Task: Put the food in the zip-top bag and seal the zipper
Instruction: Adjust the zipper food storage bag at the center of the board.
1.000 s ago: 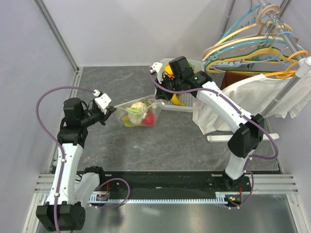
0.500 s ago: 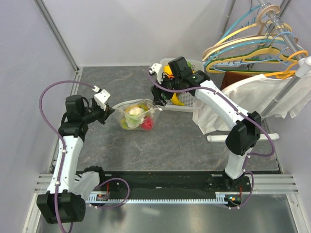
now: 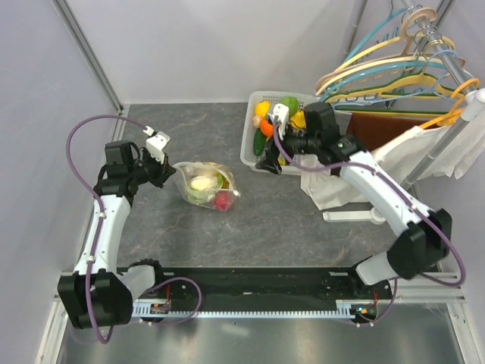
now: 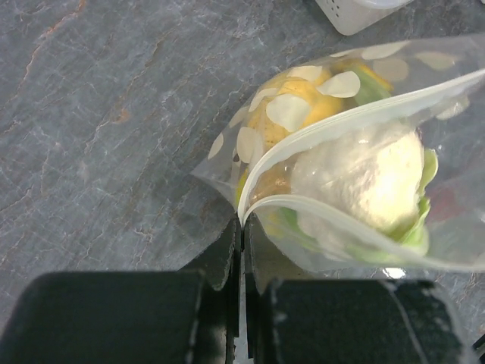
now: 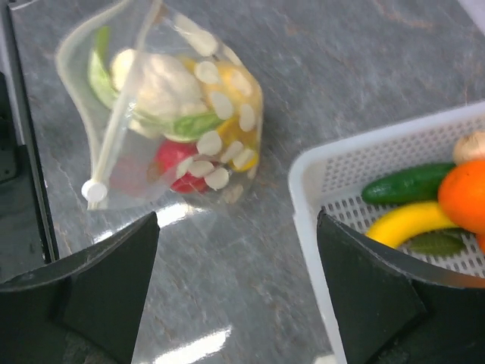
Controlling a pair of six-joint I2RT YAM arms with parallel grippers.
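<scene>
The zip-top bag lies on the grey table with food inside: a pale cauliflower piece, a yellow piece and a red piece. My left gripper is shut on the bag's corner, where the two zipper strips part and the mouth gapes. The white slider tab sits at the far end of the zipper. My right gripper hangs open and holds nothing, between the bag and the basket's near rim. More food sits in the basket: a cucumber, a banana and an orange.
The white slotted basket stands right of the bag, at the back. Right of it a white cloth garment hangs from a rack with coloured hangers. Pale walls close the left and back sides.
My right gripper opened, let go of the bag's right edge and drew back right toward the basket. The bag sank onto the table, and the left gripper kept hold of its corner.
</scene>
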